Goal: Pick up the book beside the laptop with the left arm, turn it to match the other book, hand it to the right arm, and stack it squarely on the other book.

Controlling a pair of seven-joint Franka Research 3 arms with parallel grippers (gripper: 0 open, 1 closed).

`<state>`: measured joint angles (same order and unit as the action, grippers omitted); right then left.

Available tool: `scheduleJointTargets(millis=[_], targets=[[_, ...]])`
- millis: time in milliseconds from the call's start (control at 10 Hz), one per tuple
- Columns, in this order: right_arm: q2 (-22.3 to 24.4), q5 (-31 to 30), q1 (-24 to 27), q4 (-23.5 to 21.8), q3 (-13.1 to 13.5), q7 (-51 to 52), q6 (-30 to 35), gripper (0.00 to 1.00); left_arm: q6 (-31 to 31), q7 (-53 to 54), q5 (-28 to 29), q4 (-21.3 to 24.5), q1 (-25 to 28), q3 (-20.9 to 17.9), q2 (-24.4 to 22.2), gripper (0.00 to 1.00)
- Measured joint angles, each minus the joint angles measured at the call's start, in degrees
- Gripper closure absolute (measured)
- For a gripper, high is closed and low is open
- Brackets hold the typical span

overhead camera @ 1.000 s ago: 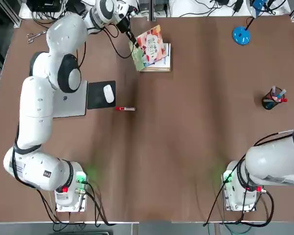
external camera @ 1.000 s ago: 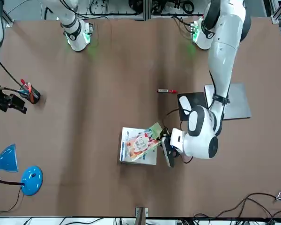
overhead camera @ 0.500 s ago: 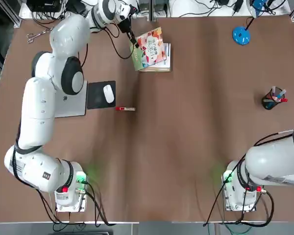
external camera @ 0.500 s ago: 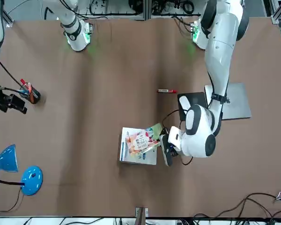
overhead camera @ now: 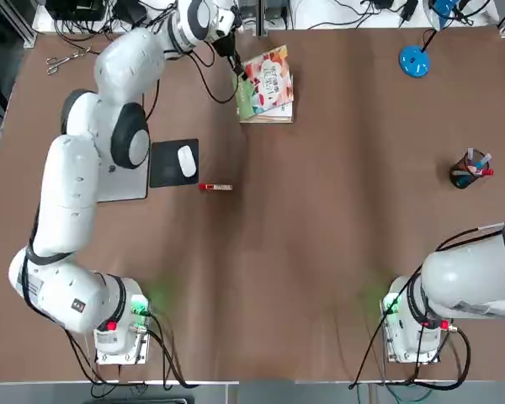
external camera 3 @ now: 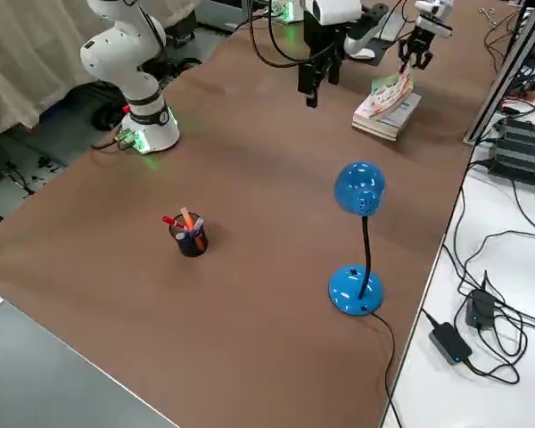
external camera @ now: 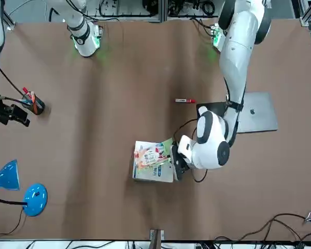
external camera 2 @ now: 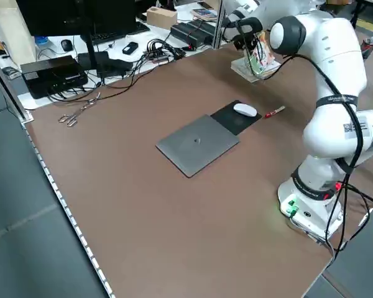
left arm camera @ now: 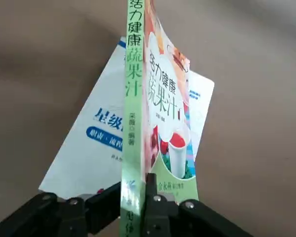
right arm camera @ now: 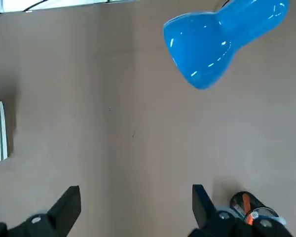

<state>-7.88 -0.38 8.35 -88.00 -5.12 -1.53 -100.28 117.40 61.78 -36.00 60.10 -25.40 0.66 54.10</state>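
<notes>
The book (overhead camera: 268,80), colourful with a green spine (left arm camera: 134,98), hangs tilted just above the other book (overhead camera: 273,116) at the table's far edge. My left gripper (overhead camera: 238,66) is shut on the book's spine edge, and the left wrist view shows the fingers (left arm camera: 158,207) clamping it. The other book (left arm camera: 96,143), white with blue lettering, lies flat underneath, turned at a slight angle to the held one. The laptop (external camera: 256,111) lies closed near the left arm. My right gripper (right arm camera: 135,197) stays open and empty at the far right side, near the pen cup (external camera: 33,105).
A black mouse pad with a white mouse (overhead camera: 175,162) sits beside the laptop, and a red marker (overhead camera: 215,187) lies next to it. A blue desk lamp (overhead camera: 414,61) stands at the far right. Scissors (overhead camera: 61,61) lie at the far left corner.
My left gripper has carried the colourful book to the right, further over the white book, and turned it closer to that book's direction. The right arm has not moved.
</notes>
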Motion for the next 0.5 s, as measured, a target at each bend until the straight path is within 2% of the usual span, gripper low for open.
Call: scheduleJointTargets(millis=[300,500], targets=[[0.0,0.0,0.0,0.0,0.0,0.0,-0.6,0.0,0.0,0.0,0.0,0.0,0.0,-0.2,0.0,0.81],[-0.1,0.0,0.0,0.0,0.1,0.0,-0.8,0.0,0.2,0.0,0.0,0.0,0.0,-0.1,0.0,0.72]])
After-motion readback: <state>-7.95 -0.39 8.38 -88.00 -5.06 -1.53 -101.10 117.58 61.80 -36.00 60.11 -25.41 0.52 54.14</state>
